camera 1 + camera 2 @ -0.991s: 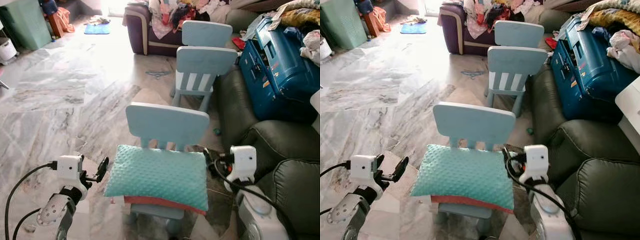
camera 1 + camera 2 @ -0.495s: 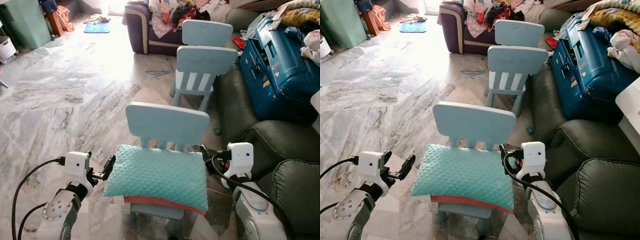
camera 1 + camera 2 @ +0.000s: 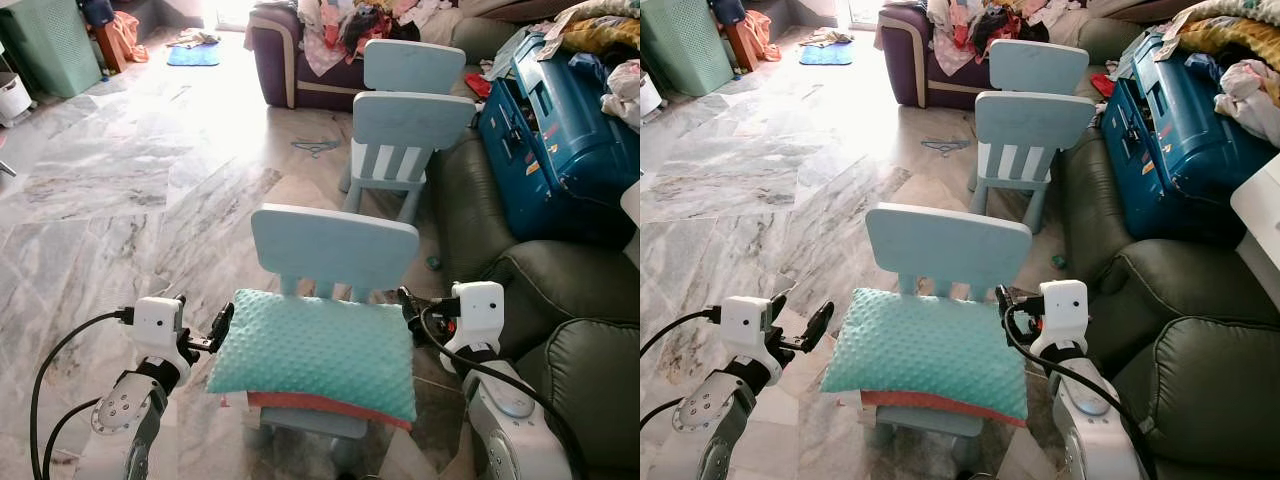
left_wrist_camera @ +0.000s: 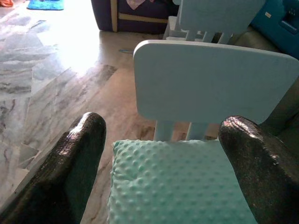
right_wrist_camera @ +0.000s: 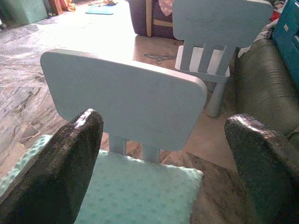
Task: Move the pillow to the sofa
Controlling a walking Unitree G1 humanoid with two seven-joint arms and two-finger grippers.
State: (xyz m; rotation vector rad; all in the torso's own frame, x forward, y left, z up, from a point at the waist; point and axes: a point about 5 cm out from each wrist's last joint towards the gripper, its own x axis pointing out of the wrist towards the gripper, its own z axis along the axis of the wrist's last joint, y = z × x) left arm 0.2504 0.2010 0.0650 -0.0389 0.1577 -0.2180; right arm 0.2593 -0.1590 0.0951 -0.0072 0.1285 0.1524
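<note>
A teal dotted pillow [image 3: 315,350] with a red underside lies on the seat of a small light-blue chair [image 3: 335,248]. My left gripper [image 3: 207,328] hangs open just off the pillow's left edge; in the left wrist view its fingers [image 4: 74,163] stand wide apart, with the pillow [image 4: 182,186] between and beyond them. At the pillow's far right corner, beside the chair back, my right gripper [image 3: 408,302] is open too, and its fingers [image 5: 65,163] are spread over the pillow corner [image 5: 145,186]. The dark green sofa [image 3: 560,290] stands to the right.
Two more light-blue chairs [image 3: 405,135] stand behind the first. A blue suitcase [image 3: 550,130] lies on the sofa's far part. A purple sofa [image 3: 290,60] piled with clothes is at the back. Open marble floor [image 3: 120,190] spreads to the left.
Both grippers have drawn in towards the pillow: the left one moved right to its left edge, and the right one moved left to its far right corner. The pillow has not moved.
</note>
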